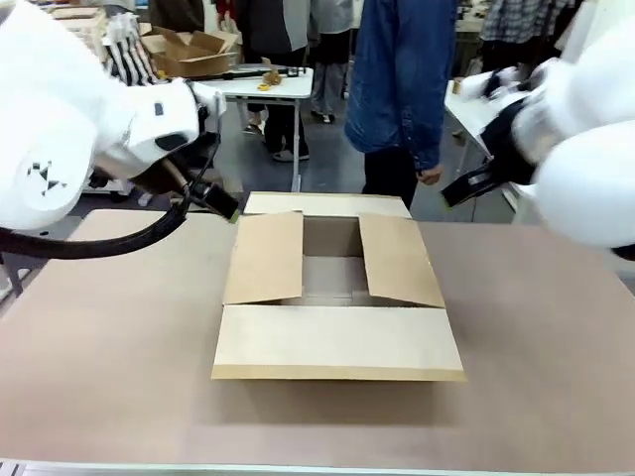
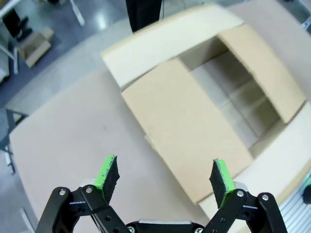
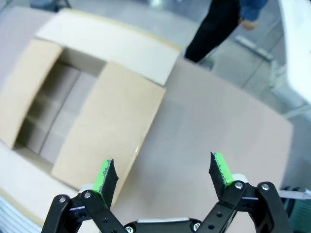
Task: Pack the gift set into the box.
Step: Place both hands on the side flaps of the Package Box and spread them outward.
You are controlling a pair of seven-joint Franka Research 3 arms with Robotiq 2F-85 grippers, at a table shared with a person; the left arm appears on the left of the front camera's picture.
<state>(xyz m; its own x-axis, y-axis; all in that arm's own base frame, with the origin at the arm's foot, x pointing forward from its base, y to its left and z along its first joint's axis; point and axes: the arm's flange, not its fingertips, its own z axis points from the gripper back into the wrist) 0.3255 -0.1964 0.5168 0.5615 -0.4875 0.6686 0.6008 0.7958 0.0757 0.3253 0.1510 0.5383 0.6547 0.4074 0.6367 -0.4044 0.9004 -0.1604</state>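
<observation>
Hovering left pincer (image 2: 165, 174) spread wide, empty | right pincer (image 3: 165, 171) spread wide, empty | box (image 1: 337, 342) flaps open

This looks like a shared robotics lab or workshop hall. Beyond the brown surface (image 1: 119, 377), at twelve o'clock, a person (image 1: 402, 69) in denim stands on a grey floor (image 1: 327, 164). At eleven o'clock a white table (image 1: 263, 84) carries an open carton (image 1: 193, 50), with more people (image 1: 288, 30) behind.
</observation>
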